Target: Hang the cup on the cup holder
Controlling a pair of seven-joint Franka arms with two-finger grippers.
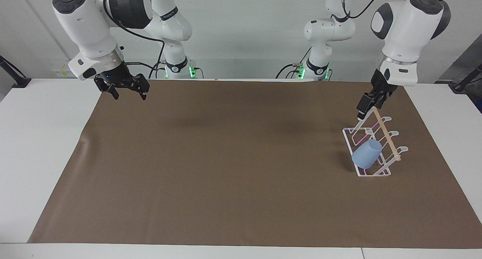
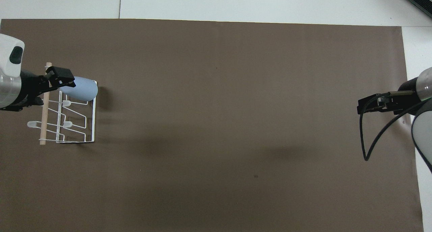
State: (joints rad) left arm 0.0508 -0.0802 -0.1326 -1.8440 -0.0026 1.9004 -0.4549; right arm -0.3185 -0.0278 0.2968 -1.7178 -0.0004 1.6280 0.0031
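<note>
The cup is hung tilted on the cup holder, and could be knocked loose if the rack is clipped by the left gripper, fingers wide and empty.

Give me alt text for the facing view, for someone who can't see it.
A light-blue cup hangs tilted on a white wire cup holder at the left arm's end of a brown mat. The left gripper hovers open and empty above the holder, while the right gripper waits open over the mat's other end.
</note>
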